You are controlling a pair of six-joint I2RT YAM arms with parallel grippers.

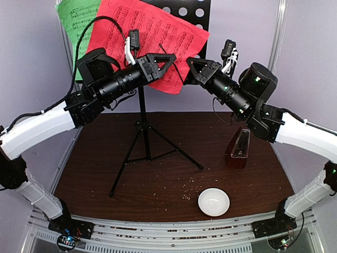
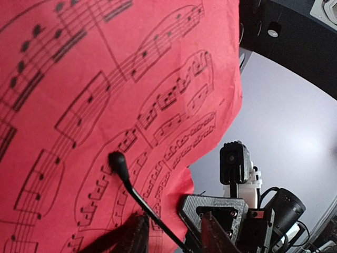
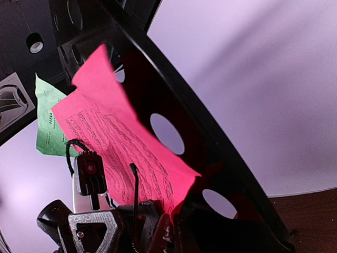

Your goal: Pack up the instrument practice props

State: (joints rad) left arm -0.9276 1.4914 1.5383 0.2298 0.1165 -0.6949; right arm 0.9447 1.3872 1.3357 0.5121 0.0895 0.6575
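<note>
The black perforated music stand (image 1: 144,132) stands on its tripod at the table's middle back. A red music sheet (image 1: 152,31) and a green one (image 1: 76,16) rest on its desk (image 1: 190,9). My right gripper (image 1: 189,69) is shut on the red sheet's lower right corner; the wrist view shows the paper (image 3: 105,126) pinched at the gripper (image 3: 171,224). My left gripper (image 1: 170,59) is open just in front of the red sheet's (image 2: 105,79) lower edge, and the stand's thin wire arm (image 2: 137,195) rises through the gripper (image 2: 174,234). The pyramid metronome (image 1: 238,150) stands at the right.
A white bowl (image 1: 214,202) sits near the front edge, right of centre. Crumbs lie scattered over the brown table (image 1: 174,174). The tripod legs spread across the table's middle. Both grippers are close together, facing each other in front of the stand's desk (image 3: 174,95).
</note>
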